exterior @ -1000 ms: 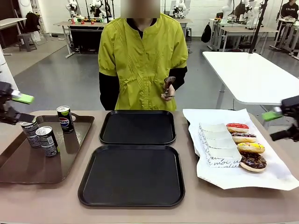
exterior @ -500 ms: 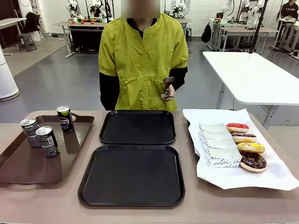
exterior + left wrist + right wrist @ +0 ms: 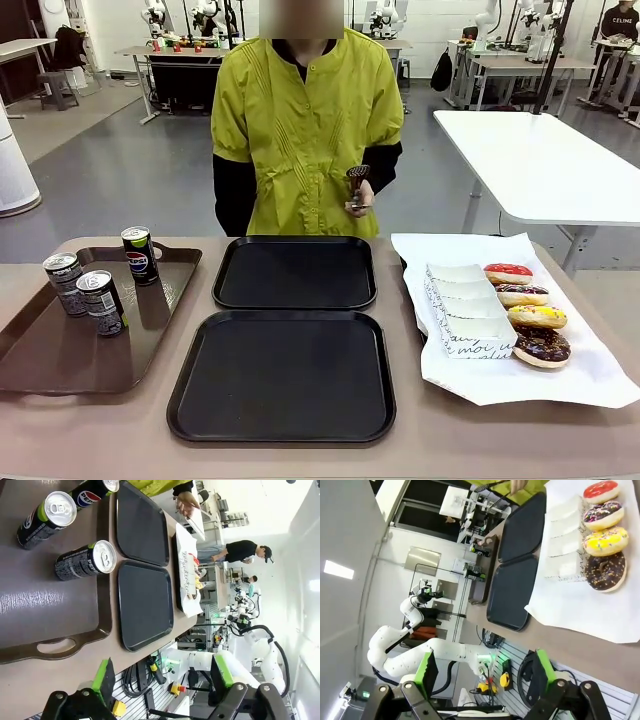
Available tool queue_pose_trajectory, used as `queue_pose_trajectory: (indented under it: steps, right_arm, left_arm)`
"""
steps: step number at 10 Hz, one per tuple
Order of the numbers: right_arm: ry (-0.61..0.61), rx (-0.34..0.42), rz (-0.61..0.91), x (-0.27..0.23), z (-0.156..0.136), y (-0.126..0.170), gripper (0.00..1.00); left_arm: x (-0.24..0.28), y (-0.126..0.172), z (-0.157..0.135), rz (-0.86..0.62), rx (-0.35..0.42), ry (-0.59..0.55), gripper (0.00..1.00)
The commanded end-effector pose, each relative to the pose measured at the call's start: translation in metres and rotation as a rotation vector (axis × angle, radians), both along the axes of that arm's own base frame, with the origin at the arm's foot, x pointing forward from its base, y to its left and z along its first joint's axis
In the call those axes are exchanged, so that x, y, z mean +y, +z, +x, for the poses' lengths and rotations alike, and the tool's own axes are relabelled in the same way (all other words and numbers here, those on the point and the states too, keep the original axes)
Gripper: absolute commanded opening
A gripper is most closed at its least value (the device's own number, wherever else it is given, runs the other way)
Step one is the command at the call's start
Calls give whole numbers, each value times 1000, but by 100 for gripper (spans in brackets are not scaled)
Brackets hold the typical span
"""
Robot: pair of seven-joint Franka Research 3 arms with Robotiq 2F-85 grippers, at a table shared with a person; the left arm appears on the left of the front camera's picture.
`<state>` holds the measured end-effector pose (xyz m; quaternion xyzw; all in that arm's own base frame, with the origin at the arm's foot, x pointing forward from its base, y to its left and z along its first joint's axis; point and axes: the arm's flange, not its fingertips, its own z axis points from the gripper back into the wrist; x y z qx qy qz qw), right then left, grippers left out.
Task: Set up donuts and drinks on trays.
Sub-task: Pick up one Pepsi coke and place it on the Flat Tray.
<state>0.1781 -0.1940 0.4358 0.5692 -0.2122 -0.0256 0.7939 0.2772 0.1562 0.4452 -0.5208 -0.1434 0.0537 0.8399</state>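
withdrawn, left end effector (image 3: 162,672), right end effector (image 3: 484,667), both open, empty, four iced donuts (image 3: 522,294)

- The brown tray (image 3: 50,375) runs past the front view's left edge, so its near left corner is cut off.
- The white paper sheet (image 3: 590,375) is clipped at the right edge.
- The black script on the paper holders (image 3: 470,320) is too small to read.
- In the left wrist view, the top edge cuts the far Pepsi can (image 3: 92,491).
- What the person's hand (image 3: 362,196) holds is too small to tell.

Three drinks (image 3: 101,301), four donuts (image 3: 537,316), two black trays (image 3: 283,375), one brown tray (image 3: 60,360)
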Motion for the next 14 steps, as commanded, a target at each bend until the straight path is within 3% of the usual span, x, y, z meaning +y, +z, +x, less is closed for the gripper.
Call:
queue_pose_trajectory:
  steps: [1,14]
  right_arm:
    - [-7,-3,-5,-1,5,-1,100]
    - [-7,-3,-5,-1,5,-1,100]
  left_arm:
    - [-4,-1,2,-5,0,-12,100]
    - [-4,-1,2,-5,0,-12,100]
